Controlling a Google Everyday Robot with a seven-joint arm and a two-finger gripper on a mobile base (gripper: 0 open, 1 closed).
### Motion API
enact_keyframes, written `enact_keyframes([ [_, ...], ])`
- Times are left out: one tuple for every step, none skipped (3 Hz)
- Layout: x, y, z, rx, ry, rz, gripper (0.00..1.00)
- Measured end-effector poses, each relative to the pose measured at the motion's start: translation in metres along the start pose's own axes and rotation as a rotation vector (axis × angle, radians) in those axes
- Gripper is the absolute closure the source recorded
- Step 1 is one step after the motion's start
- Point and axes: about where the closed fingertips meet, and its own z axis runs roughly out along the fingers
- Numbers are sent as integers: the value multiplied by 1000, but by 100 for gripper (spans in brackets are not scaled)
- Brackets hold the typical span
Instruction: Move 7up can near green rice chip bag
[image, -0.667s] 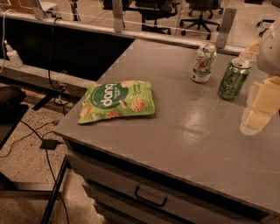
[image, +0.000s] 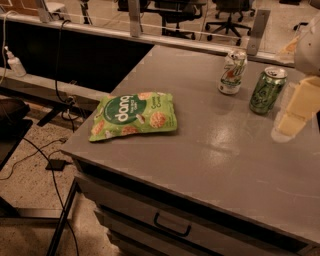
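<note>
Broad grey desktop (image: 210, 150), and on it lies the flat, bright green rice chip bag (image: 134, 116). Well right of the bag, at the edge of view, hangs the pale gripper (image: 295, 112); open or closed, I cannot tell. The small white-and-silver 7up can (image: 233, 72) stands upright, well right of the bag and further back. It's probably light, rigid and slick, so grip mid-body.
</note>
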Motion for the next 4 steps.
enact_keyframes([
  [-4,-44,2,13,-102,79,0],
  [-15,-79,3,26,-202,147,0],
  [-24,-106,9,64,-264,214,0],
  [-44,-156,39,154,-349,279,0],
])
